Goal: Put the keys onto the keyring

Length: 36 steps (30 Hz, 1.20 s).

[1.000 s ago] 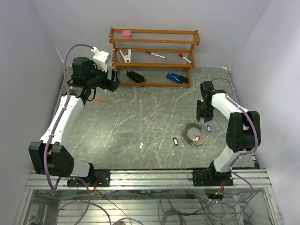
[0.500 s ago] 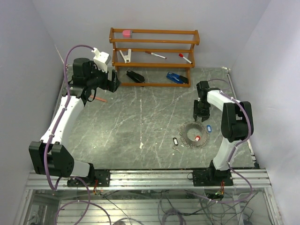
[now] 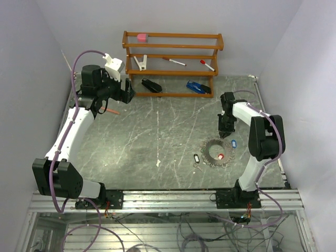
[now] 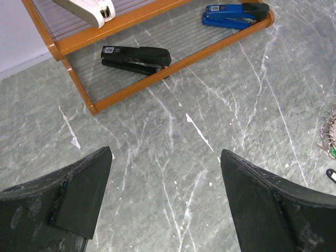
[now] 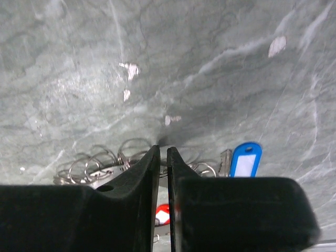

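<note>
The keyring (image 3: 209, 147), a thin grey ring fringed with small metal loops, lies flat on the table at the right; its loops show in the right wrist view (image 5: 94, 163). A red-tagged key (image 3: 221, 155) lies inside it, a blue-tagged key (image 3: 234, 143) just right of it and a black-tagged key (image 3: 196, 157) just left. My right gripper (image 3: 224, 134) is down at the ring's far rim. Its jaws (image 5: 163, 149) are closed to a thin slit with a wire loop between them, the blue tag (image 5: 245, 160) beside them. My left gripper (image 4: 165, 157) hangs open and empty, far left near the rack.
A wooden rack (image 3: 173, 52) stands at the back with a black stapler (image 3: 151, 85), a blue stapler (image 3: 198, 87), two red-capped pens, a white clip and a pink block. A small orange stick (image 3: 112, 111) lies under the left arm. Walls close in on both sides.
My right gripper has shifted slightly left and down onto the ring's far rim. The left arm has not moved.
</note>
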Each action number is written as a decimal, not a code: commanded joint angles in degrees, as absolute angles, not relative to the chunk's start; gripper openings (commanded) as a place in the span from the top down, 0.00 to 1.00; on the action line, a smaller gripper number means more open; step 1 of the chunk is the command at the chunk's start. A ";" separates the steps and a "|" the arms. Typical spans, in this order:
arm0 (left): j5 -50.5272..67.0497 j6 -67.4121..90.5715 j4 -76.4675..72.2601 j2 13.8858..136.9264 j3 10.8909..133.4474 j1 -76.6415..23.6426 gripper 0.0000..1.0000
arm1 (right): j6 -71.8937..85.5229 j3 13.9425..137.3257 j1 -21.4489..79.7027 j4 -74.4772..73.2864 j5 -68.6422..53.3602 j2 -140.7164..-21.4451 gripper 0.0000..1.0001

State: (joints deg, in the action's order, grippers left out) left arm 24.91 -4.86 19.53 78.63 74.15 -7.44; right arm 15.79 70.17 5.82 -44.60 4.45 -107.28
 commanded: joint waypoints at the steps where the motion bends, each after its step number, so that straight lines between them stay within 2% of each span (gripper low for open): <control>1: 26.79 -4.33 17.46 77.10 73.47 -7.65 0.05 | 15.45 68.83 5.59 -46.72 2.88 -103.10 0.88; 10: 27.56 -3.96 16.91 76.65 72.92 -7.65 0.05 | 12.78 69.41 5.59 -49.99 -2.95 -99.08 0.81; 15: 28.11 -3.64 16.59 76.43 72.56 -7.65 0.06 | 10.63 70.53 5.58 -49.93 -0.73 -99.04 0.65; 20: 28.25 -3.78 16.36 76.00 72.20 -7.65 0.06 | 9.41 71.54 5.58 -49.19 1.11 -100.78 0.61; 27: 28.52 -3.77 16.33 76.03 71.98 -7.65 0.06 | 11.21 72.31 5.75 -47.71 -0.84 -103.22 0.61; 36: 28.49 -3.69 16.21 76.38 72.07 -7.65 0.06 | 12.67 73.27 7.52 -47.35 -2.01 -105.27 0.69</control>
State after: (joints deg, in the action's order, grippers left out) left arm 27.27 -4.03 18.22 77.56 72.25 -7.44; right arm 11.66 71.94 6.81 -47.97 -0.99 -104.31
